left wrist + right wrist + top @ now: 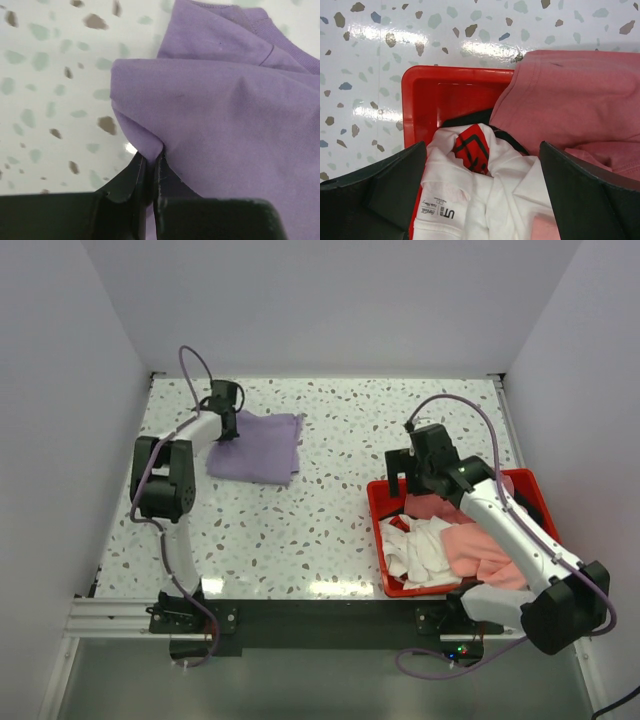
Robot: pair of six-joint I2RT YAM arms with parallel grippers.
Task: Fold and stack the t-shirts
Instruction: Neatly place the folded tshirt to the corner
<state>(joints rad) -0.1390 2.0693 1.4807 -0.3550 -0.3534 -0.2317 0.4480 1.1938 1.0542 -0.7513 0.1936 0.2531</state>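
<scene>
Fig. – Two-arm rig at a terrazzo table: L arm at the lavender t-shirt, R arm over the red bin.

L to R: L gripper, fingers closed tight, pinching a small fold at the left edge of the lavender t-shirt; the shirt lies roughly flat nr the table's far-left corner, ribbed collar visible in the wrist view. Centre of the table carries nothing but speckle. Red plastic bin sits at the near-right corner w/ crumpled shirts inside: white t-shirt on the bin's left side, printed neck label showing; salmon-pink t-shirt to its right; dusty-rose t-shirt lapping over one rim. R gripper hangs above the bin's far-left corner, fingers spread wide over the white shirt, nothing btwn them.
</scene>
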